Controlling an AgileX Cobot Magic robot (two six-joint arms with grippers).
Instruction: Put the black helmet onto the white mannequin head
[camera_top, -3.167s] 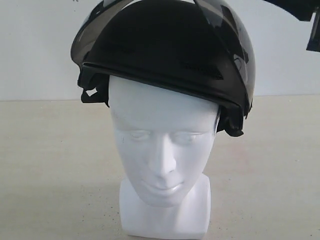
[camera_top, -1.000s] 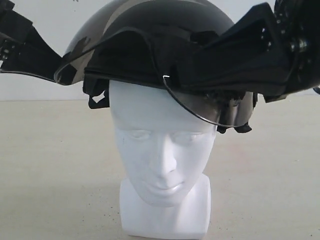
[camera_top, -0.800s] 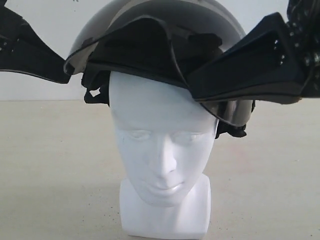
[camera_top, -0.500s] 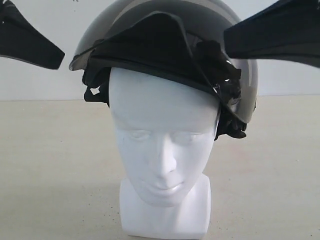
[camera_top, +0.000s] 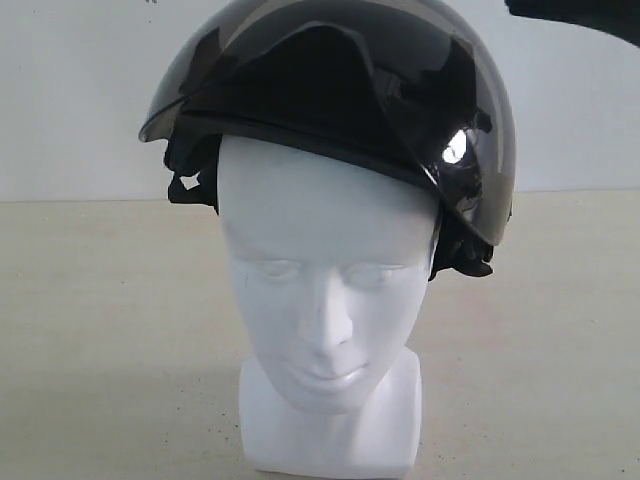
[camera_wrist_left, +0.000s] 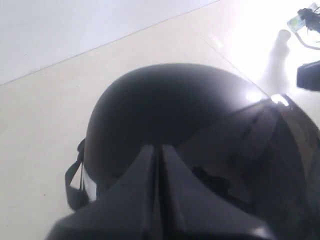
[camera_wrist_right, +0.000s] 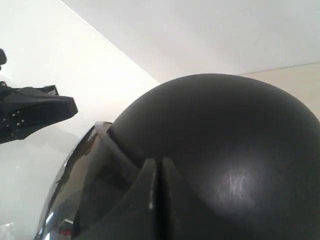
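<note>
1. Nearest us: the white mannequin head (camera_top: 325, 290), upright on its blocky neck base.
2. It stands on the bench (camera_top: 100, 330), which we record as pale beige, matte and faintly speckled.
3. The black helmet (camera_top: 300, 95) sits on the crown at the head's 12 o'clock and dips lower toward 3 o'clock. Its smoky visor (camera_top: 460, 120) is flipped up over the shell, and straps hang at 9 and 3 o'clock.
4. The left claw (camera_wrist_left: 157, 150) and right claw (camera_wrist_right: 157, 162) each have their fingers pressed together. They grip nothing and hover over the shell.
5. Farthest: a plain white wall (camera_top: 70, 100), which we see meeting the bench in a straight line.
</note>
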